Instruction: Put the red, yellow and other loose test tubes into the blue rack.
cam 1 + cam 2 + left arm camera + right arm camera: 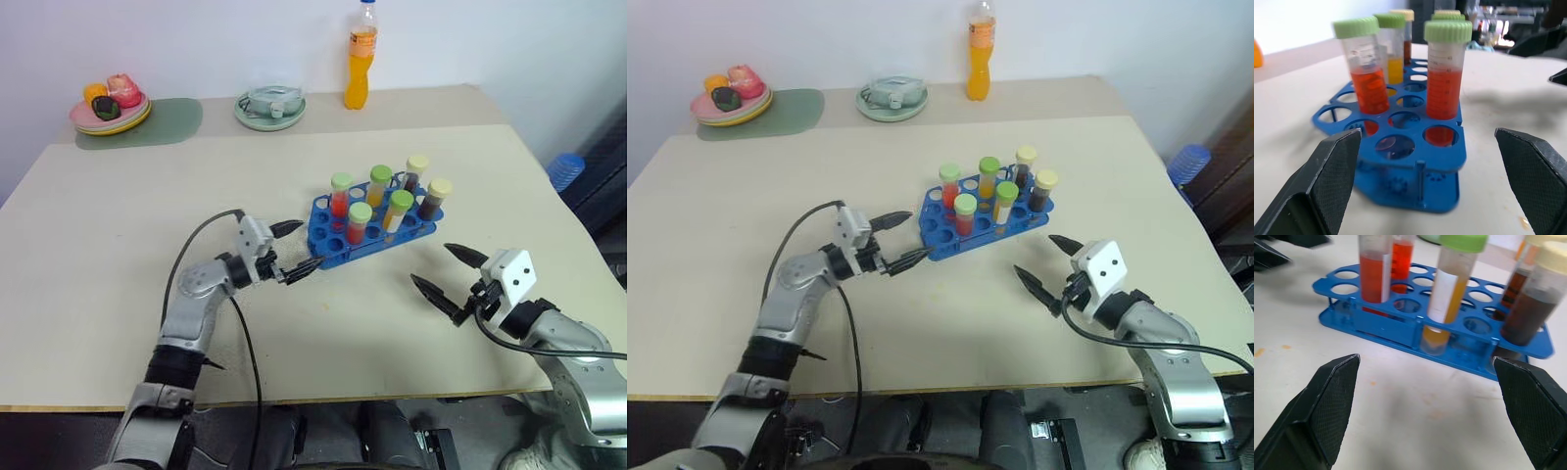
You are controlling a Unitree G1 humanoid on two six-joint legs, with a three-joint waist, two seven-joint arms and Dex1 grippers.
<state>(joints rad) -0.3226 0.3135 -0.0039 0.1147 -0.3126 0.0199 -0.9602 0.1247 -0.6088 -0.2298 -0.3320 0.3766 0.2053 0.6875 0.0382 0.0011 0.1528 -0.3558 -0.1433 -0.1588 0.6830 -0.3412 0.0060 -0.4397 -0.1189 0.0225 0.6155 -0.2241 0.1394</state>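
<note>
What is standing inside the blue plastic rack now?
Six capped tubes stand in the blue plastic rack: two red-filled, two yellow-filled, two dark brown. Many holes remain empty. The tube bottoms are partly covered by the rack's plates.

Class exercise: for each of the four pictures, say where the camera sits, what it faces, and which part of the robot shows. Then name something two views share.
Left eye: on the head, facing down over the table; both arms show.
Right eye: beside it, same scene.
Left wrist: along the open left gripper, facing the rack end-on.
Right wrist: along the open right gripper, facing the rack's long side.
Shared: rack and tubes appear in all four.
</note>
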